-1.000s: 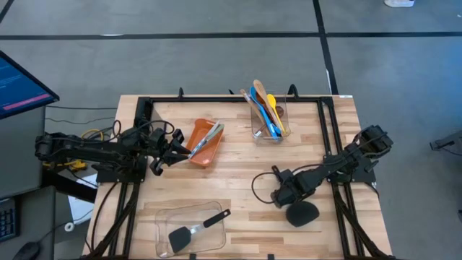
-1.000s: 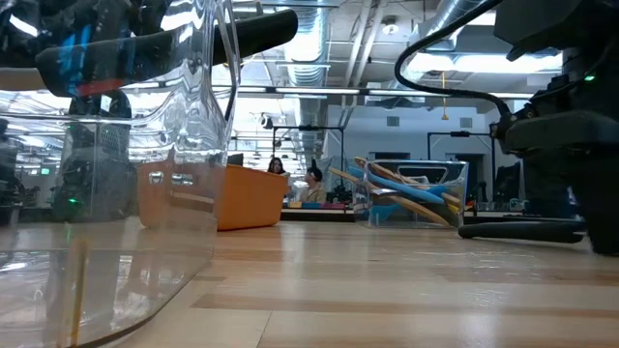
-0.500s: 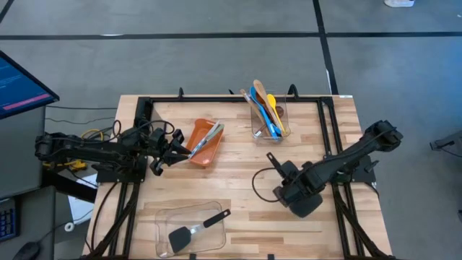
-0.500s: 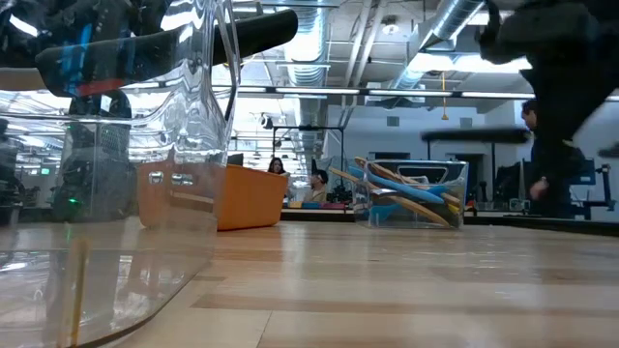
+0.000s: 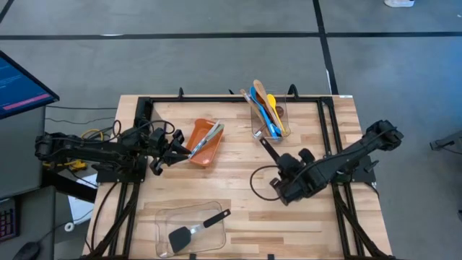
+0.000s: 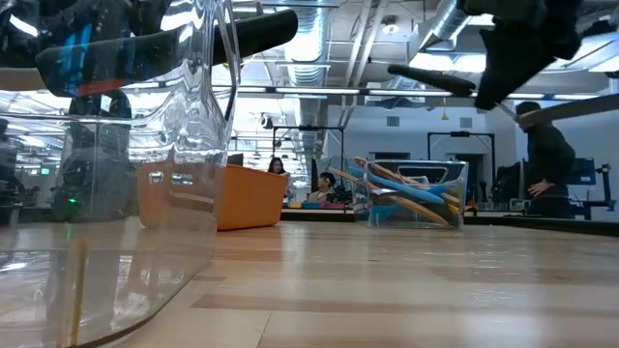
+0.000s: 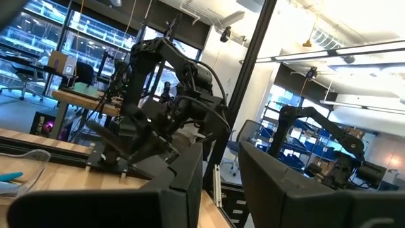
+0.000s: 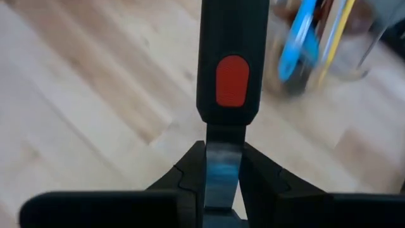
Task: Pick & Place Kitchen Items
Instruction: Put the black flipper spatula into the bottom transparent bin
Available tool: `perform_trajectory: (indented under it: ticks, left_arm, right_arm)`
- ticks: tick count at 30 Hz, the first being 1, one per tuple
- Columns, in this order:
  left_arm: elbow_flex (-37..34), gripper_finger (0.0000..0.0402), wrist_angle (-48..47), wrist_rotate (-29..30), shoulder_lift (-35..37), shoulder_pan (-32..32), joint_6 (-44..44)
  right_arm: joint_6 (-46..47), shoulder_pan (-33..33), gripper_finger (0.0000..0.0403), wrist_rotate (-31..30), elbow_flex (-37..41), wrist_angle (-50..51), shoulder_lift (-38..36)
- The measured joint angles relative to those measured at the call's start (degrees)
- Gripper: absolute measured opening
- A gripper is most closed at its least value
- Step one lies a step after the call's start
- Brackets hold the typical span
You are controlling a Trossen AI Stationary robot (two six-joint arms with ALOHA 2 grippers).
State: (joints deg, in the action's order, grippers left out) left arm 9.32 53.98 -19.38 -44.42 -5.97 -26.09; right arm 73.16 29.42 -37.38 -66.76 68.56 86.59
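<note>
My right gripper (image 5: pixel 281 170) is shut on a black spatula with a red spot on its handle (image 5: pixel 267 149). It is held above the table's right middle; in the low view the handle (image 6: pixel 426 77) sticks out high up. The blade is hidden. My left gripper (image 5: pixel 180 148) stands part open high above the table, and only seems from above to be at the left rim of the orange bin (image 5: pixel 204 144). Nothing shows between its fingers (image 7: pixel 177 190), and they do not touch the bin. A metal tool (image 5: pixel 211 132) lies in the bin. Several spoons stand in a clear container (image 5: pixel 268 119) at the far middle. My right gripper pinches the spatula's thin shiny neck (image 8: pixel 223 136), just below the handle's end, between its two fingers (image 8: pixel 190 171). The fingers slant down toward the table's far left and lie along the spatula. The spatula is lifted clear, its handle running on past the fingertips toward the clear container (image 8: pixel 316 44).
A second clear container (image 5: pixel 162 217) at the near edge holds another black spatula (image 5: pixel 180 236) and fills the low view's left (image 6: pixel 145 193). Black frame rails (image 5: pixel 328 130) run along the table's sides. Bare wood lies between the bin and my right gripper.
My right gripper has risen from the table with the spatula and has rolled and tipped. The blade, which lay on the wood near the gripper, has been lifted clear. The handle now points toward the far clear container.
</note>
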Motion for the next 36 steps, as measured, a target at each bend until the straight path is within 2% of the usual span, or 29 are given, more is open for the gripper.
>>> perform_trajectory:
  ticks: [5,10,13,18,22,28,33,36]
  left_arm:
    - [0.00,0.0090,0.00,0.00,0.00,0.02,-0.31]
    - [0.00,0.0090,0.00,0.16,0.00,0.00,-2.79]
    - [0.00,0.0090,0.02,2.70,0.00,0.02,-6.48]
    - [0.00,0.0090,0.07,7.25,0.00,0.02,-10.74]
    - [0.00,0.0090,0.32,9.03,-0.19,0.02,-13.55]
    - [0.03,0.0090,2.95,10.75,-3.90,2.55,-14.97]
    - [2.86,0.0090,4.95,12.24,-10.24,5.55,-14.42]
    - [5.71,0.0090,4.84,12.44,-14.70,7.33,-10.22]
  right_arm:
    - [-3.99,-0.38,0.0061,-7.03,0.00,0.04,0.00]
    - [-8.59,-0.32,0.0061,-17.07,0.00,-0.03,0.00]
    - [-11.69,-0.30,0.0061,-23.78,0.00,-0.27,0.00]
    - [-19.93,-0.30,0.0061,-38.41,0.45,-4.23,0.55]
    - [-28.34,-0.80,0.0061,-45.11,1.01,-10.21,1.72]
    - [-31.70,-2.03,0.0061,-44.88,1.18,-12.27,4.62]
    - [-31.92,-2.41,0.0061,-38.58,1.26,-14.85,4.54]
    - [-35.97,-2.20,0.0061,-35.76,1.07,-18.63,4.63]
